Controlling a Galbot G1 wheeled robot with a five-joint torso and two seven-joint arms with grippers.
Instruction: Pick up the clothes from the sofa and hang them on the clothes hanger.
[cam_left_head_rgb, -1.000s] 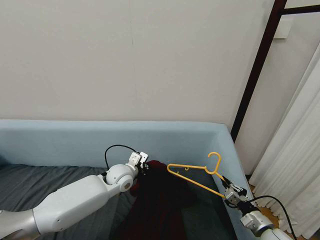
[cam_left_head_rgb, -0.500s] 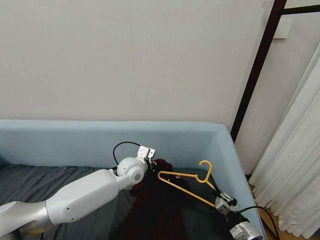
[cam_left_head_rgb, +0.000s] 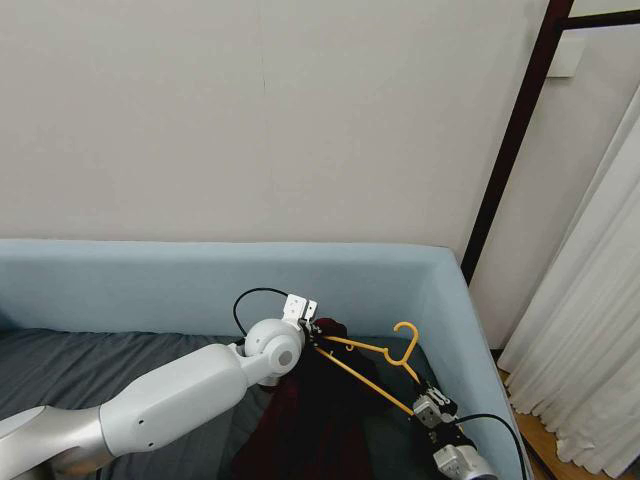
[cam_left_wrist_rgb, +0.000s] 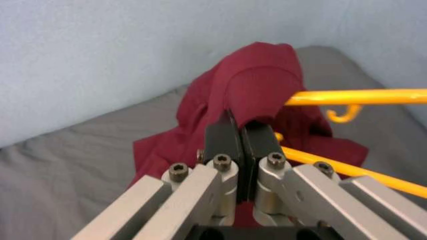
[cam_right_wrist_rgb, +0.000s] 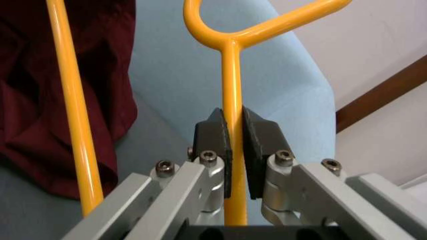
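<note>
Garment (cam_left_wrist_rgb: 257, 90), likely limp and light, heaps on the sofa (cam_left_head_rgb: 150, 285) with a fold pinched at the tips of the closed left fingers (cam_left_wrist_rgb: 223, 142), while the right fingers (cam_right_wrist_rgb: 213, 135) clamp the stiff, probably slippery hanger (cam_right_wrist_rgb: 230, 75) just below its hook.

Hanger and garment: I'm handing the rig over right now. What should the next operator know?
Left gripper: shut on a raised fold of the dark red garment, near the sofa backrest.
Right gripper: shut on the free arm of the yellow hanger, below its hook.
Done: both things gripped; one hanger arm meets the raised fold.
To do: garment not yet on the hanger; most of it lies on the seat.
</note>
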